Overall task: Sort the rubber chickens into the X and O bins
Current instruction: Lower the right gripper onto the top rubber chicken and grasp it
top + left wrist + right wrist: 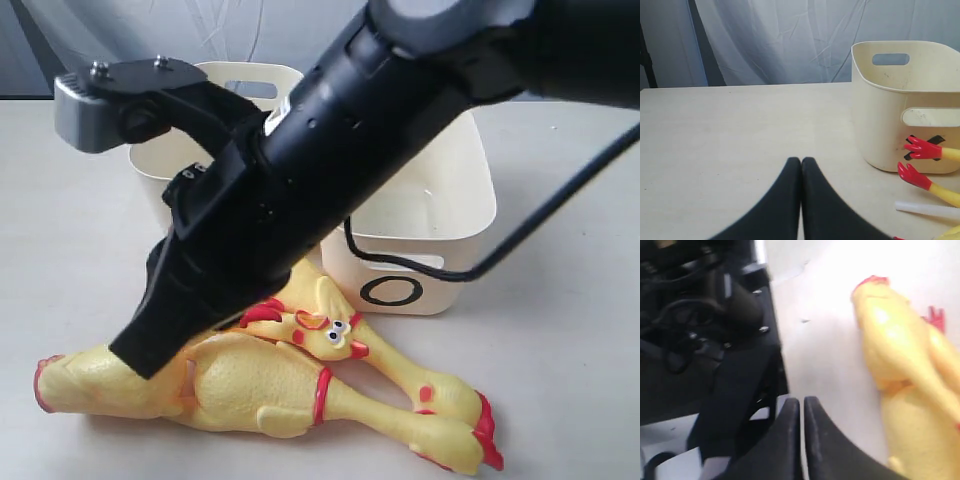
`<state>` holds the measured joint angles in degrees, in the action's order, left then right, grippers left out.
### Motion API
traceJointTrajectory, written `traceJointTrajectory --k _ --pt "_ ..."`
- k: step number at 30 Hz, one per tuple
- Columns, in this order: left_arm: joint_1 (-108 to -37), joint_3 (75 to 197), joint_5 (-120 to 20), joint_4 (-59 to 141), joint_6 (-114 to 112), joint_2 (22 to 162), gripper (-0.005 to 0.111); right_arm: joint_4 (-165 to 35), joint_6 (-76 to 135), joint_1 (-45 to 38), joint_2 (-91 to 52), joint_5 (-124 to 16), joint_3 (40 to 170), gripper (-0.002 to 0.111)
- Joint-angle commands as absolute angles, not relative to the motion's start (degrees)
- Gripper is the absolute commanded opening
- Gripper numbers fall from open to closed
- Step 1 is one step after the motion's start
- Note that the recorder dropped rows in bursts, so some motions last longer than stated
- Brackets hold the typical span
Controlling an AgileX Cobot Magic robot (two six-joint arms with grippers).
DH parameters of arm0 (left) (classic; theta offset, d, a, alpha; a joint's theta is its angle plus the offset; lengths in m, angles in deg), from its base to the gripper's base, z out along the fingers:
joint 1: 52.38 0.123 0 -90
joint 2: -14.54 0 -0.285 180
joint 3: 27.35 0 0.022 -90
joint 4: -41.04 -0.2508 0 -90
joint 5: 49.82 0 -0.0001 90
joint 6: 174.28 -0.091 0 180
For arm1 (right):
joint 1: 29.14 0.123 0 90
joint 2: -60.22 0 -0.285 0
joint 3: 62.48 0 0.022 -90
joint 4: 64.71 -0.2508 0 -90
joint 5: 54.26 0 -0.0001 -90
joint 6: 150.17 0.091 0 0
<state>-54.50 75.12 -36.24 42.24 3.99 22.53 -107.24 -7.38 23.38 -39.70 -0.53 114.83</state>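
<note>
Beneath the right pincer [142,355] lies the pale surface [560,350]. Beyond the pincer stand the O bin [440,215] and, further back, the X bin [880,125]; what shows of their insides holds no chicken. Just beside the pincer lie a plump chicken [250,385] and a slimmer one [335,335], touching. Both pincers are clenched and empty; the left pincer [801,164] hovers apart from the X bin. Step in hand, as judged: approach for a pick. The next move calls for releasing the right pincer's jaws, then straddling the plump chicken's body.

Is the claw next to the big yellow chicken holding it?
No, the claw is shut on nothing, and the chicken lies apart, beside it.
</note>
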Motion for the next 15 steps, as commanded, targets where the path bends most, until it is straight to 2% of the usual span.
traceJointTrajectory --k 1,4,9,11,15 --pt "-54.7 75.4 -36.5 42.1 4.1 22.3 0.0 -105.3 -8.1 23.5 -44.2 -14.7 114.8 0.007" --pt "-54.7 75.4 -36.5 42.1 4.1 22.3 0.0 -106.6 -8.1 23.5 -46.9 -23.3 114.8 0.023" --pt "-54.7 75.4 -36.5 42.1 4.1 22.3 0.0 -108.8 -8.2 23.5 -50.5 -30.0 114.9 0.061" --pt "-54.7 75.4 -36.5 42.1 4.1 22.3 0.0 -108.8 -11.8 23.5 -51.7 -27.9 114.9 0.061" --pt "-54.7 75.4 -36.5 42.1 4.1 22.3 0.0 -108.3 -26.4 24.5 -54.0 -19.9 114.9 0.049"
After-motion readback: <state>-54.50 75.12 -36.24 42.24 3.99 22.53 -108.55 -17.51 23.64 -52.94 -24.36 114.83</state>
